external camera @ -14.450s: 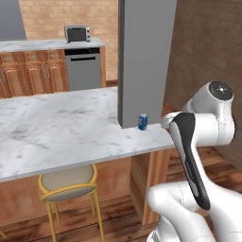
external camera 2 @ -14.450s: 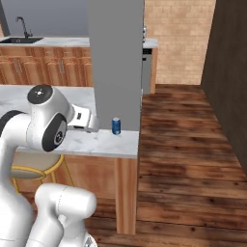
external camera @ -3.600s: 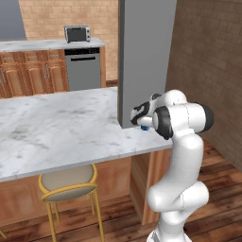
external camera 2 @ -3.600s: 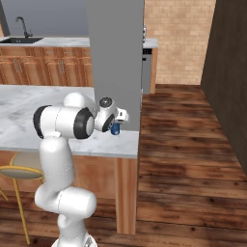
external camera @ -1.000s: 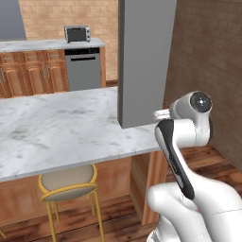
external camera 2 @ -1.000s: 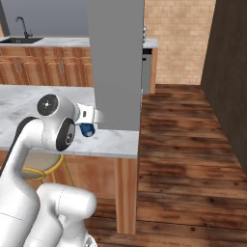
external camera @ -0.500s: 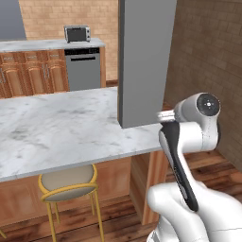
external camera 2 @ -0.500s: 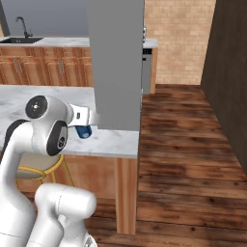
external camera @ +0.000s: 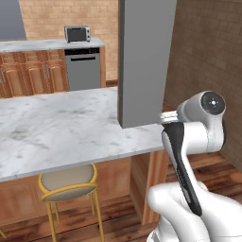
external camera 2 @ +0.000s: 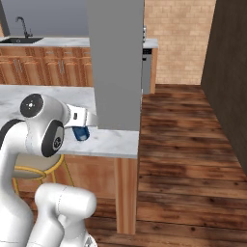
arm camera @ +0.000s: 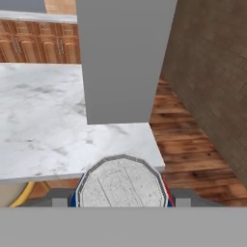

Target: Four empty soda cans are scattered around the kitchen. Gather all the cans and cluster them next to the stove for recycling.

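Observation:
A blue soda can hangs in front of the marble island counter, held at the end of my folded arm. My gripper is shut on it, well back from the grey pillar. In the hand view the can's silver top sits between the fingers, pointing at the camera, with the blue and red of its side at the edges. In the left base view my arm's elbow covers the hand and the can. The stove is out of view.
The grey pillar stands on the island's right end. A yellow stool is tucked under the island. Behind are wooden cabinets, a steel dishwasher, a toaster oven and a sink faucet. To the right lie a dark brick wall and wood floor.
The can has been lifted from its spot by the pillar. Over the last second the arm has drawn it a little further back from the pillar.

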Tool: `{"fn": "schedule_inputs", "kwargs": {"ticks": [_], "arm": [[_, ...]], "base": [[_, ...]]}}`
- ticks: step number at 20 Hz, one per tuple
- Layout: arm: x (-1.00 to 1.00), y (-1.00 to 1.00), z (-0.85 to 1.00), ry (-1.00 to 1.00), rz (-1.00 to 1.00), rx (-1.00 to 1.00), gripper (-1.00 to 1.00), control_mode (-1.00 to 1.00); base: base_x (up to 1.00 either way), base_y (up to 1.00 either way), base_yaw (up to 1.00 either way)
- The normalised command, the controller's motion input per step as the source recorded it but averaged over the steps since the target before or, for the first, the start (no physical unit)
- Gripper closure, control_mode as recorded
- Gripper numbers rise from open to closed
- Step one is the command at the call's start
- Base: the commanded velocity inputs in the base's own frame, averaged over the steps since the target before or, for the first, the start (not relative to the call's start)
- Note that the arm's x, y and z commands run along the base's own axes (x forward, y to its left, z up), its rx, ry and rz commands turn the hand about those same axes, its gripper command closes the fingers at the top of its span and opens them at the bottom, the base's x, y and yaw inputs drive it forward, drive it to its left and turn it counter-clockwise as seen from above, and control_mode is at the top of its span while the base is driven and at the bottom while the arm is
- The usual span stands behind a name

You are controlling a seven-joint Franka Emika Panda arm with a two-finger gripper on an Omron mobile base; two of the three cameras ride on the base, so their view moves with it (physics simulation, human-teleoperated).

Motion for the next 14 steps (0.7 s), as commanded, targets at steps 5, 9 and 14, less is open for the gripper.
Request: {"fn": "schedule_inputs", "kwargs": {"ticks": [5,9,14], "arm": [[0.00,0.00,0.00,0.00,0.00,0.00,1.00,1.00],[0.00,0.00,0.00,0.00,0.00,0.00,1.00,1.00],[0.00,0.00,0.00,0.00,0.00,0.00,1.00,1.00]], "base": [[-0.16,0.00,0.00],[-0.33,-0.08,0.00],[-0.28,-0.58,0.01]]}}
